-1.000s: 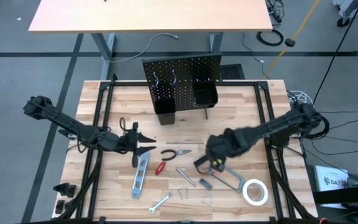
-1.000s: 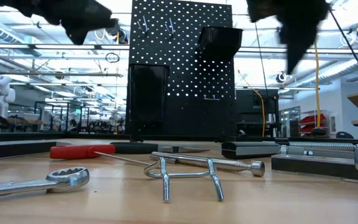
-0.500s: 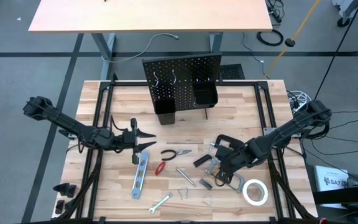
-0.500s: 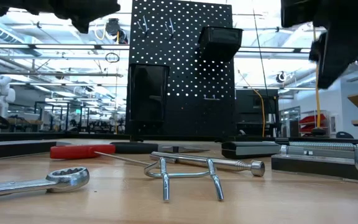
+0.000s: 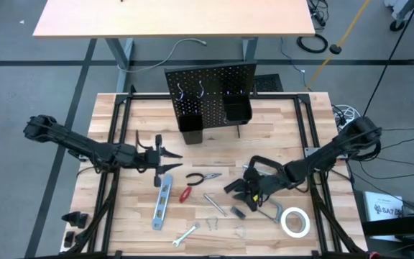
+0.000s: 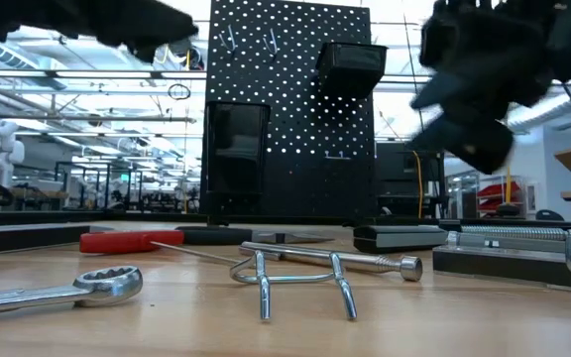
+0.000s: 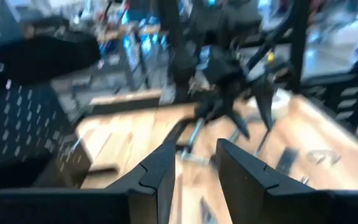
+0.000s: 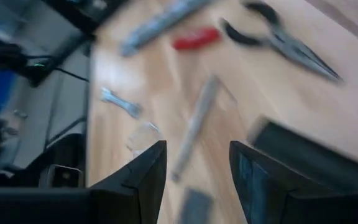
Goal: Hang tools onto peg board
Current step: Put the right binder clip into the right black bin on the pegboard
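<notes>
The right hand (image 5: 249,188), fingers parted and empty, hovers in front of the black C-clamp (image 5: 259,167) on the tabletop (image 5: 214,137); the peg board (image 5: 210,83) stands beyond. The left hand (image 5: 165,162), also parted, waits nearer the level (image 5: 162,203).

No text, label, brand or number can be read in full in any view. A white sheet (image 5: 384,207) at the table's right edge carries dark print that seems to start "SA7", but the rest is too small to make out.
</notes>
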`<state>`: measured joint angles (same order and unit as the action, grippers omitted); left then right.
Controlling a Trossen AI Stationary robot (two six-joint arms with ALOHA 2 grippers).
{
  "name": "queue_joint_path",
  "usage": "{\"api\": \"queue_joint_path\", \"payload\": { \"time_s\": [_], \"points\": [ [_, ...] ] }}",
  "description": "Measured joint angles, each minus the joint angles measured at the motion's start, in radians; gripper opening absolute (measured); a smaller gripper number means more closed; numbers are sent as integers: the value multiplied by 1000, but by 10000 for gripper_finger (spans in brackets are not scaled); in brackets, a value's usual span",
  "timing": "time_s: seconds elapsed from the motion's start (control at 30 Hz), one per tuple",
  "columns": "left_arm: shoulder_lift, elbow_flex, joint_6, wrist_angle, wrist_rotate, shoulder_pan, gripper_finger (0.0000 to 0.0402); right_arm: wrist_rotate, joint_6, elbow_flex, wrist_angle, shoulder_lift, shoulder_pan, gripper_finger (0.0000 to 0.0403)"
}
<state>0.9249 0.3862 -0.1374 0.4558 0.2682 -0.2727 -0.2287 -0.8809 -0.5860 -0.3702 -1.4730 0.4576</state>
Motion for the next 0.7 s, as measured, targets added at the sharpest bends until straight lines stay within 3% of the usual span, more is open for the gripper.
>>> {"api": "queue_joint_path", "payload": {
  "time_s": [0.13, 0.2, 0.3, 0.53, 0.7],
  "points": [
    [-44, 0, 0, 37, -41, 2, 121, 23, 79, -7, -272, -65, 2, 167],
    [-79, 0, 19, 24, -42, -3, 121, 68, 108, -35, -286, -80, 2, 167],
    [-130, 0, 22, -14, -42, -12, 121, 174, 134, -107, -184, -87, 0, 167],
    [-207, 0, -57, -33, -8, -7, 121, 105, 230, -309, 241, -88, 31, 167],
    [-197, 0, -83, -84, 99, 14, 121, 99, 316, -373, 487, -88, 66, 167]
  ]
}}
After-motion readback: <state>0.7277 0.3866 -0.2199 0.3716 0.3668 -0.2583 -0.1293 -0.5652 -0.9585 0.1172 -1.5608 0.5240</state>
